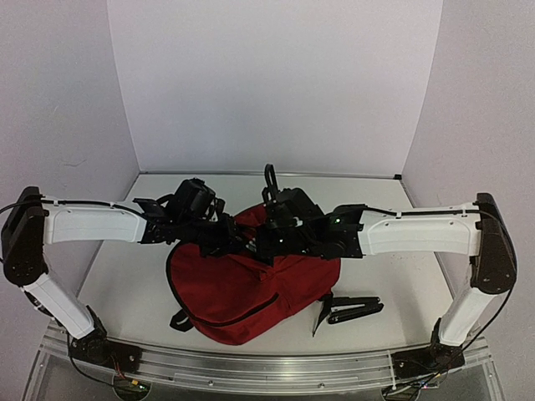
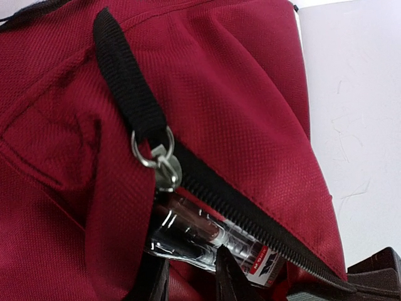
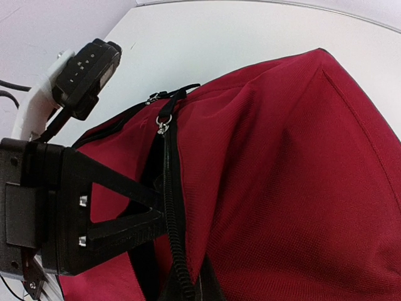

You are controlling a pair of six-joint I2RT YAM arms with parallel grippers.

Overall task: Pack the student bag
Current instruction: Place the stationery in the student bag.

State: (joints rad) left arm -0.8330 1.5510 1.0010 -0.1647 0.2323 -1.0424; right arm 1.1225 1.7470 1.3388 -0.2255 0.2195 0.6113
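1. The backpack lies flat in the middle of the table, nearer its front edge. Its carry loop sticks up at the far end.
2. The zipper on the upper side is partly undone. Its metal ring hangs from a black fabric tab, which lies across the red cloth.
3. Clear pens with a white and red label lie slanted in the gap, half under the zipper edge.
4. The left gripper reaches into that gap. Its fingers are partly spread, one on each side of the pens, and seem to pinch them.
5. The right gripper has its fingers pressed together on the backpack's zipper edge, and the teeth run down between them.
6. In the right wrist view the left gripper's black body sits just beside the opening, with its triangular fingers pointing into it.
7. The left arm and right arm both stretch inward and meet over the far half of the backpack.
8. A black strap lies on the table just right of the backpack.
9. Plain white walls stand behind the table and on both sides.
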